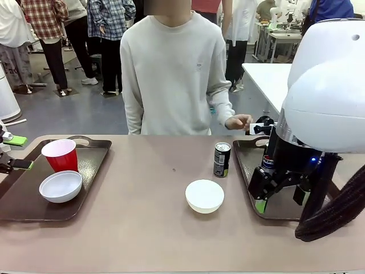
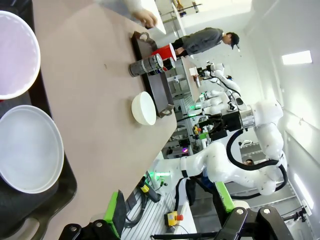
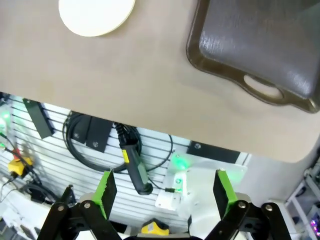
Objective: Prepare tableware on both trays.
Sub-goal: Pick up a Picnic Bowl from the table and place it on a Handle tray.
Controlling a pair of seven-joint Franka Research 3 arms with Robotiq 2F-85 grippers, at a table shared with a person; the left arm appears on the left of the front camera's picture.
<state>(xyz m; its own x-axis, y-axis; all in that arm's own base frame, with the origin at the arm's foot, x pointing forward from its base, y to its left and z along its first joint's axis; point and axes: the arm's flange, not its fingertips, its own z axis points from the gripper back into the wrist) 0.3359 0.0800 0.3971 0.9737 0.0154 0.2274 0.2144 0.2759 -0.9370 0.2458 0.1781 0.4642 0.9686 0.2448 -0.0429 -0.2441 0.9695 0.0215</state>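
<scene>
On the left tray (image 1: pixel 17 200) stand a red cup (image 1: pixel 59 154) and a white bowl (image 1: pixel 60 186). My left gripper (image 1: pixel 18 152) hovers open at that tray's left edge, nothing between its green pads; its wrist view shows the cup (image 2: pixel 15 55) and bowl (image 2: pixel 27 147) close by. A second white bowl (image 1: pixel 204 196) and a dark can (image 1: pixel 222 159) sit on the table's middle. My right gripper (image 1: pixel 282 201) hangs open over the right tray (image 1: pixel 246 165), where another can (image 1: pixel 267 164) peeks out behind it. A red cup (image 2: pixel 165 51) stands on that far tray.
A person stands at the far side, one hand (image 1: pixel 238 121) held above the right tray's far corner. The right wrist view looks down past the table's near edge, with the middle bowl (image 3: pixel 96 15) and the right tray's handle (image 3: pixel 262 87) at the top.
</scene>
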